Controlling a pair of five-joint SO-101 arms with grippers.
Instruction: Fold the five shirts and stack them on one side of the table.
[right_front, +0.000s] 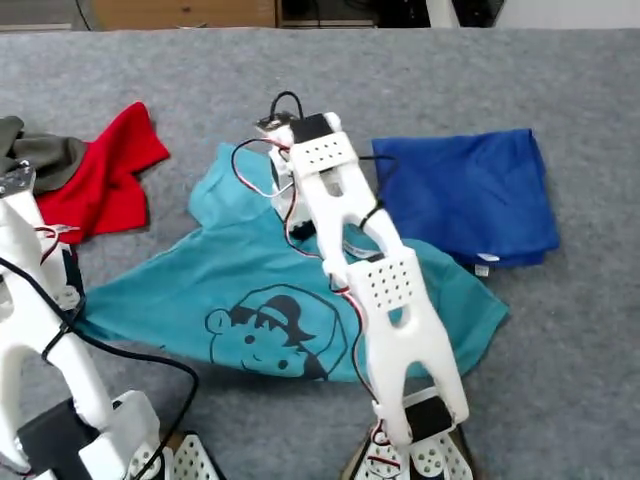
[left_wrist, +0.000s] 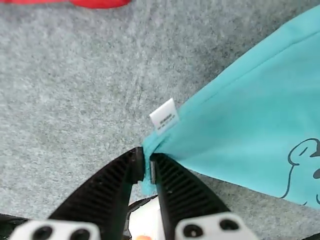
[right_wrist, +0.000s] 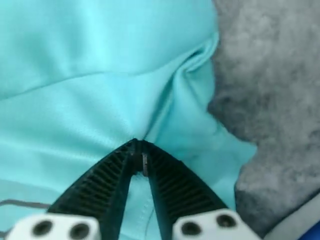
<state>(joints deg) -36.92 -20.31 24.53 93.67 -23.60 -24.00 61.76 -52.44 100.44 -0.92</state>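
Gripping the teal shirt (right_front: 250, 290), the left claw (left_wrist: 146, 167) is closed on its labelled corner, the right claw (right_wrist: 141, 155) on a fold.

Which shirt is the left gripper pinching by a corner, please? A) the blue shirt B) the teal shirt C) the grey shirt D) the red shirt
B: the left gripper is shut on a corner of the teal shirt, next to its white tag.
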